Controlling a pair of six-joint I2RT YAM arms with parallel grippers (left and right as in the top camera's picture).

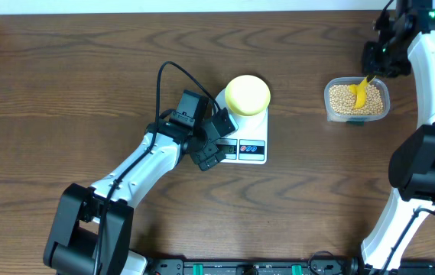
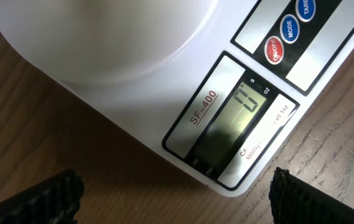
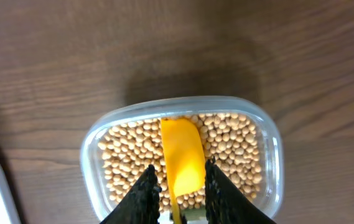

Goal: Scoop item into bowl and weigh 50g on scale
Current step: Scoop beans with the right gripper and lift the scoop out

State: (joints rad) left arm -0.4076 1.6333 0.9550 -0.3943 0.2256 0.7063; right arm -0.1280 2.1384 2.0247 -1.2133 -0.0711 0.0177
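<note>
Your right gripper (image 3: 181,186) stands narrow, still closing, with gaps between the fingers (image 3: 147,193) and the sides of the yellow plastic measuring scoop (image 3: 181,152), so it isn't clamped on the handle end yet. The scoop lies along the middle of the clear rectangular plastic tub (image 3: 275,162) at the far right of the dark wood-grain tabletop (image 1: 64,76). The item, small round tan beans (image 3: 232,140), fills that tub in a loose, fairly level bed. No beans show from overhead in the small round pale yellow bowl (image 1: 248,94), which sits on the back of the white rectangular digital scale (image 1: 251,150) mid-table, well apart from the tub. Expect the beans to be hard, smooth, dry & light: they'll flow round the scoop, roll off a heaped load and scatter on the wood if you tilt en route, so dig shallow, keep level, carry slow. The scoop looks stiff but slick, thin plastic; hold it far back on the handle w/ the front end free, and watch for twist in the grip. The tub is prob. light & thin-walled, so it may slide when you push in. The bowl looks light too, so pour from just above and don't knock it. Your left gripper (image 2: 173,199) hangs wide open, holding nothing, just beside the scale's front edge. Its cam shows the grey LCD (image 2: 239,118) reading what looks like zero.
</note>
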